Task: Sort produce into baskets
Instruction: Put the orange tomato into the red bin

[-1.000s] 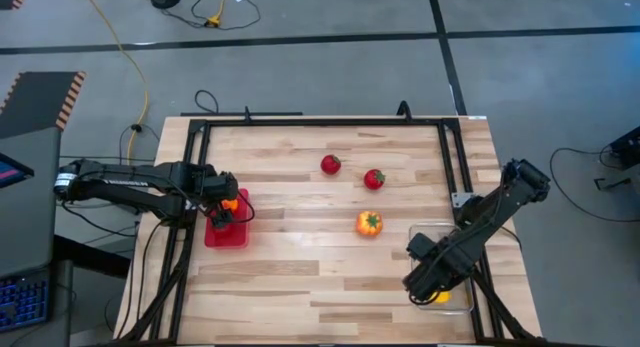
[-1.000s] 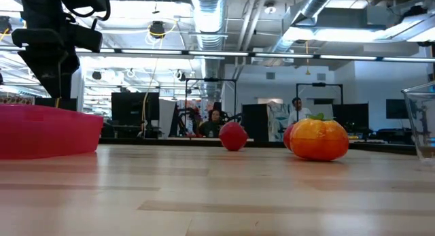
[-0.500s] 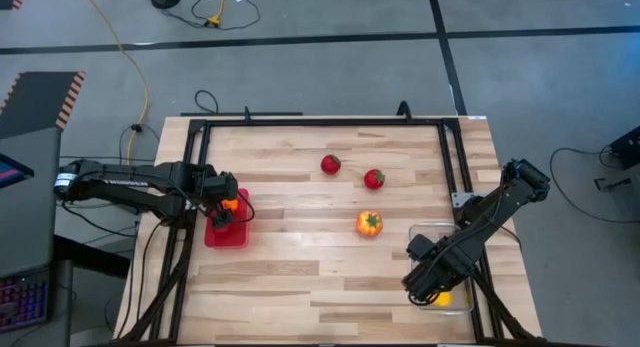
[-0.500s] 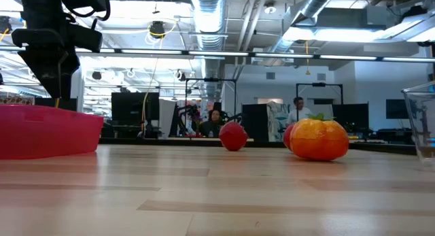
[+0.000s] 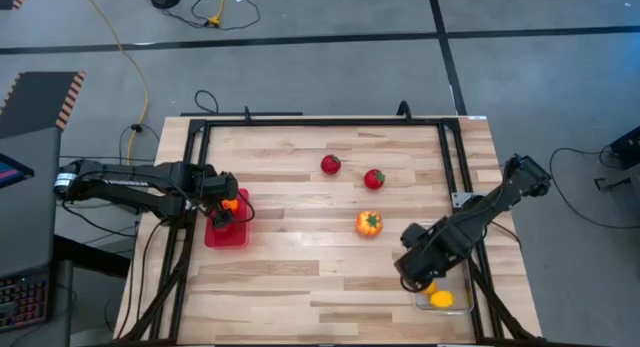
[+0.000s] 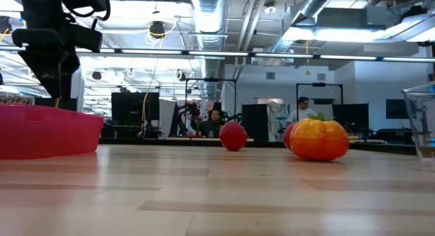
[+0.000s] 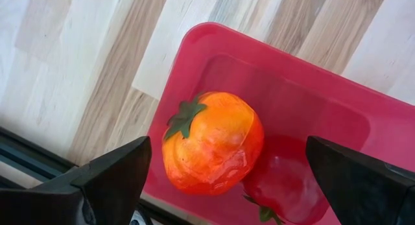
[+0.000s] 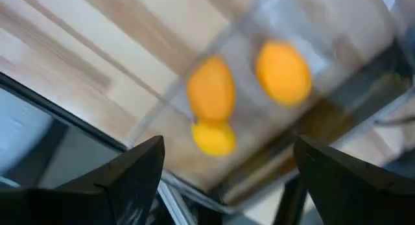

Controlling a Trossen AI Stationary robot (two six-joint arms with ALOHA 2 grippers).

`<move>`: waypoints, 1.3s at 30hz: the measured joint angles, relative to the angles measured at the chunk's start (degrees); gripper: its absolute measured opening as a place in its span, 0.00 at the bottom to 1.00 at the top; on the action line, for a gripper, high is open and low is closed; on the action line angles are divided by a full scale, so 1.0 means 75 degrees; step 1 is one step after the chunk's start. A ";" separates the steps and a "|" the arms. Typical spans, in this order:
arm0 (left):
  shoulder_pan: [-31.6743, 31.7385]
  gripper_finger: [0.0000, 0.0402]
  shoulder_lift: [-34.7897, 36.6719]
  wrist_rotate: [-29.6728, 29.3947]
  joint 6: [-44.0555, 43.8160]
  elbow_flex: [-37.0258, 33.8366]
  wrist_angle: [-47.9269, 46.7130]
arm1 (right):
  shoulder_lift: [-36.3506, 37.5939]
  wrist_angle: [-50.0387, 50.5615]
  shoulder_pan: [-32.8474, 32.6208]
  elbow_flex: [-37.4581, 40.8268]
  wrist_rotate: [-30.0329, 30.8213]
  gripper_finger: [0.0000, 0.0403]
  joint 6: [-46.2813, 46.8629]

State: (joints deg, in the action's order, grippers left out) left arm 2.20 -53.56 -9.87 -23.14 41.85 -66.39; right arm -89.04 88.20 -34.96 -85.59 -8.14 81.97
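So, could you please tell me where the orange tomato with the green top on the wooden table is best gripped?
Probably from straight above: the orange tomato with the green top sits upright and apart from both red pieces, so close the claw across its round middle, below the stem.

Even, diffuse overhead light falls on the worktop (image 5: 300, 277); shadows beneath the produce are short and soft. Low view: bright ceiling strip lights (image 6: 204, 11) give glare above the room, and the nearest boards of the worktop are out of focus, while the orange tomato (image 6: 319, 139) is sharp. Left wrist view: crisp, with a soft sheen on the red basket (image 7: 311, 102). Right wrist view: strongly motion-blurred; the yellow-orange pieces (image 8: 211, 89) and clear basket (image 8: 259, 30) smear.
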 joint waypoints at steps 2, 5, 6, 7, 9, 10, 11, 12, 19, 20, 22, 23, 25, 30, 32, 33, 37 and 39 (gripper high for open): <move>0.0000 0.99 0.0000 0.0000 0.0000 0.0000 0.0022 | 0.0065 -0.0016 0.0235 -0.0171 0.0441 0.92 0.0002; 0.0000 0.99 0.0000 0.0000 0.0000 0.0000 0.0058 | 0.0129 -0.0203 0.0620 -0.0309 0.1103 0.92 -0.0085; 0.0000 0.99 0.0000 0.0000 0.0003 0.0000 0.0056 | 0.0132 -0.0347 0.0744 -0.0316 0.1305 0.92 -0.0209; 0.0000 0.99 0.0000 0.0000 0.0003 0.0000 0.0058 | 0.0130 -0.0508 0.0878 -0.0316 0.1475 0.92 -0.0397; 0.0000 0.99 0.0000 0.0000 0.0003 0.0000 0.0058 | 0.0085 -0.0911 0.1131 -0.0313 0.1748 0.92 -0.0995; 0.0000 0.99 0.0000 0.0000 0.0003 0.0000 0.0055 | 0.0051 -0.1125 0.1259 -0.0313 0.1831 0.92 -0.1360; 0.0000 0.99 0.0000 0.0000 0.0002 0.0000 0.0055 | -0.0007 -0.1377 0.1379 -0.0313 0.1875 0.92 -0.1759; 0.0000 0.99 0.0000 0.0000 0.0003 0.0000 0.0055 | -0.0034 -0.1635 0.1497 -0.0312 0.1889 0.92 -0.2183; 0.0000 0.99 -0.0001 0.0000 0.0001 0.0000 0.0054 | -0.0279 -0.3562 0.2094 -0.0307 0.1908 0.92 -0.4524; -0.0002 0.99 -0.0003 0.0000 0.0003 0.0000 0.0055 | -0.0312 -0.3839 0.2186 -0.0307 0.1910 0.92 -0.4647; 0.0000 0.99 -0.0003 0.0000 0.0000 -0.0001 0.0052 | -0.0385 -0.4291 0.2240 -0.0307 0.1911 0.92 -0.4770; 0.0000 0.99 -0.0003 -0.0003 0.0000 0.0000 0.0052 | -0.0465 -0.4487 0.2270 -0.0307 0.1911 0.92 -0.4774; 0.0000 0.99 -0.0003 -0.0001 0.0000 -0.0001 0.0055 | -0.0574 -0.4738 0.2346 -0.0307 0.1923 0.92 -0.4863; 0.0000 0.99 -0.0003 0.0000 -0.0006 -0.0003 0.0057 | -0.1137 -0.3960 0.2454 -0.0307 0.1943 0.92 -0.5564; 0.0000 0.99 -0.0003 0.0000 -0.0006 -0.0003 0.0061 | -0.1402 -0.3415 0.2559 -0.0304 0.1943 0.92 -0.5572; 0.0000 0.99 -0.0003 0.0000 -0.0006 -0.0003 0.0062 | -0.1542 -0.3167 0.2629 -0.0304 0.1943 0.92 -0.5579; 0.0000 0.99 -0.0003 0.0000 -0.0009 -0.0003 0.0072 | -0.2148 -0.2229 0.2943 -0.0304 0.1963 0.92 -0.5627; 0.0000 0.99 -0.0003 0.0000 -0.0012 -0.0003 0.0087 | -0.2427 -0.1942 0.3108 -0.0301 0.1978 0.91 -0.5889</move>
State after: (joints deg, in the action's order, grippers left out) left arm 2.20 -53.58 -9.87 -23.22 41.82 -65.73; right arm -107.25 73.64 -11.65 -87.85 6.70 37.80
